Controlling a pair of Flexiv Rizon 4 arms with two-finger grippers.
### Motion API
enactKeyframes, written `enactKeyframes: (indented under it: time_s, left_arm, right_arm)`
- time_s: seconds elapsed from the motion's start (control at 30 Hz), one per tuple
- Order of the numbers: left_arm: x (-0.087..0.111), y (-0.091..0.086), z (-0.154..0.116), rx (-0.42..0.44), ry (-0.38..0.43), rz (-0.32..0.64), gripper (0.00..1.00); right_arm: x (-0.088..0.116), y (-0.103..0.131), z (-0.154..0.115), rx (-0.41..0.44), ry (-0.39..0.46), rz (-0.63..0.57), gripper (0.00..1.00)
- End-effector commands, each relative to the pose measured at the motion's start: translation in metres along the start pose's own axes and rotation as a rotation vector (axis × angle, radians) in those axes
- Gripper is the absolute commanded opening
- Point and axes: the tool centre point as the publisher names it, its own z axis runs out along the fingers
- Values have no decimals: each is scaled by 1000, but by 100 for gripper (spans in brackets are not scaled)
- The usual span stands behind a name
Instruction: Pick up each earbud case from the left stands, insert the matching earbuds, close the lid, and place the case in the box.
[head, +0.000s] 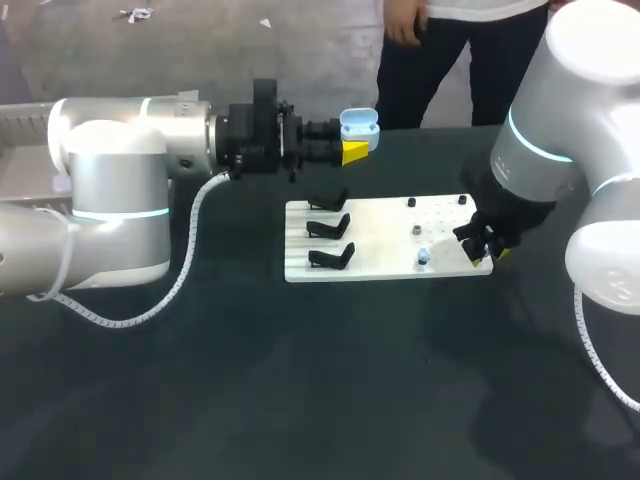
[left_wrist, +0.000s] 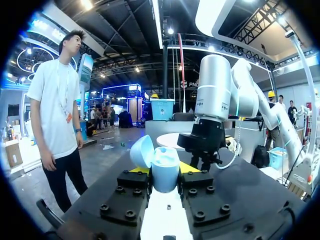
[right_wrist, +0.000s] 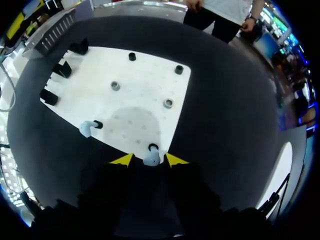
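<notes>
The left gripper (head: 357, 142) is held level above the dark table (head: 300, 380), just beyond the far edge of the white board (head: 385, 215). Its fingers are clamped on the pale blue earbud case (head: 360, 126). In the left wrist view the earbud case (left_wrist: 165, 176) sits upright between the two finger blocks, pressed from both sides, and its lid (left_wrist: 141, 151) is tipped open to one side (the hollow inside shows).

Three black stands (head: 330, 227) sit in a row on the board's left end.

The right gripper (head: 483, 252) is low over the board's right near corner. In the right wrist view its yellow tips stand apart, with an earbud (right_wrist: 151, 159) on a small black peg between them; a thin gap shows on each side, so the fingers are not gripping it. A second earbud (right_wrist: 87, 128) rests on another peg along the same edge of the board (right_wrist: 145, 80), beside the gripper.
</notes>
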Motion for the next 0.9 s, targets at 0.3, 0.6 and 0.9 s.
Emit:
enactKeyframes:
  time_s: [0.3,0.6,0.9]
  left_arm:
    - [1,-2,0,-8,-4,4,0]
    - [1,-2,0,-8,-4,4,0]
    - [1,-2,0,-8,-4,4,0]
  right_arm:
    - [-1,0,3,1,0,4,25]
    - [-2,0,5,1,6,3,23]
    - [-2,-1,6,4,10,1,12]
